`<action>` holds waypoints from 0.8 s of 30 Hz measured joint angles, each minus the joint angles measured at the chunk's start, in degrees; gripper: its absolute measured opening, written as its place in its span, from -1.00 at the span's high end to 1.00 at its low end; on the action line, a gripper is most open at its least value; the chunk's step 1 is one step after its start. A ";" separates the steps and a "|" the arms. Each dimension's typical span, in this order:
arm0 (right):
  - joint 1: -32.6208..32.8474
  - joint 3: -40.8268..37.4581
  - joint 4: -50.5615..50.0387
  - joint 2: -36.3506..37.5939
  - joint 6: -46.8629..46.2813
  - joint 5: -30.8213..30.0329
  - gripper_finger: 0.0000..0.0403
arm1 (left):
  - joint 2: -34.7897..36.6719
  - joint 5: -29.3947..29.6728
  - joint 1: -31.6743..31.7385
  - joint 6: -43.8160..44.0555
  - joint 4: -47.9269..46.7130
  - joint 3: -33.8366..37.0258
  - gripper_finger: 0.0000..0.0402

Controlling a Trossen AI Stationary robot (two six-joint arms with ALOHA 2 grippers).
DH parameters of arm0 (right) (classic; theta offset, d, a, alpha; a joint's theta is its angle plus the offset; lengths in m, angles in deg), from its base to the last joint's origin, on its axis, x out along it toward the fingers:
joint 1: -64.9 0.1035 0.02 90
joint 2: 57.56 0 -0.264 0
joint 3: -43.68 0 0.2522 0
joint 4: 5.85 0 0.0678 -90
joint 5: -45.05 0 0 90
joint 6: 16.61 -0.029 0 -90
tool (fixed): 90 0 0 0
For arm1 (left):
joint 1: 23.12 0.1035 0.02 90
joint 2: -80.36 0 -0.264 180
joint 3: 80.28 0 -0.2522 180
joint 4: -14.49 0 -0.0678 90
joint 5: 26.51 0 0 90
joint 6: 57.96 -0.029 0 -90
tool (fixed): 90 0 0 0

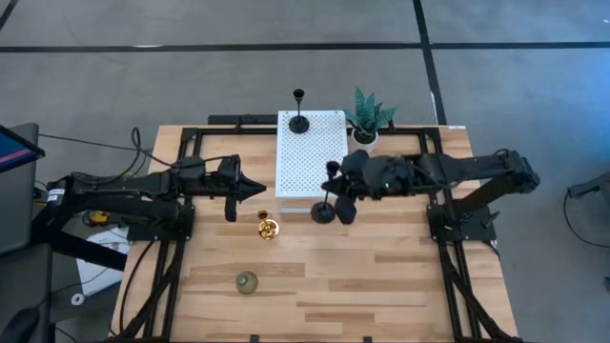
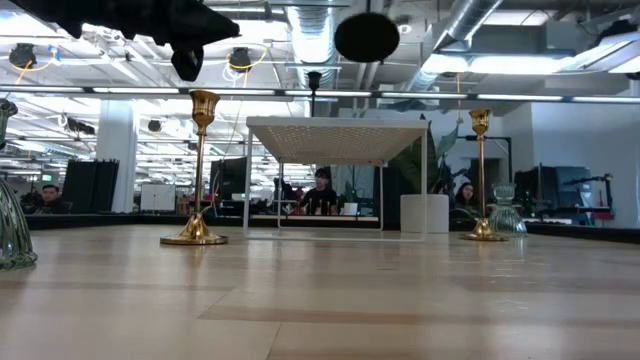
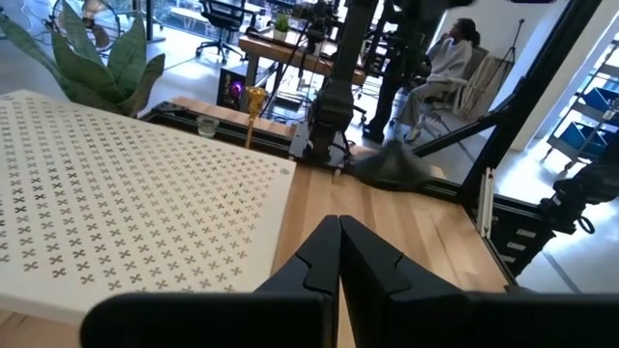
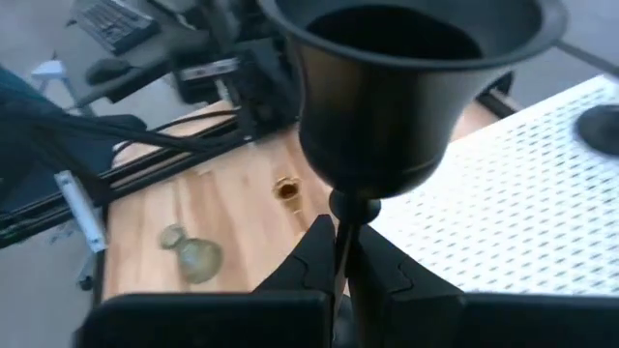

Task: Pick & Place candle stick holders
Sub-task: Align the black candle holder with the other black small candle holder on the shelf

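My right gripper [image 4: 340, 246] is shut on a slim black candle stick holder [image 1: 325, 195] and holds it in the air beside the near right corner of the white perforated stand [image 1: 310, 157]. Its round base [image 2: 367, 35] is high above the table. A second black holder [image 1: 299, 119] stands by its base on the stand. A gold holder [image 1: 268, 227] and a squat green glass holder [image 1: 247, 282] stand on the table nearer the front. My left gripper [image 1: 257, 191] is shut, level and touching nothing, just left of the stand. My right gripper pinches the black holder's thin stem [image 4: 350, 208] between its two fingers, just under the flared cup [image 4: 406, 77]. The fingers come from the table's right, slanting down, and lie across the stem. The holder is lifted clear, roughly upright, cup up and base below the fingers.
A potted green plant [image 1: 370, 119] stands at the stand's far right corner. Another gold holder [image 3: 253, 101] and a glass holder [image 3: 206, 124] stand to the right of the stand, near the right arm's base. Bare wood lies across the table's front half.
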 joint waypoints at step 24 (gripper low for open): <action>-31.66 0.07 5.21 -0.04 12.30 20.89 1.00 | 0.00 0.00 -0.01 -0.06 1.90 0.01 0.96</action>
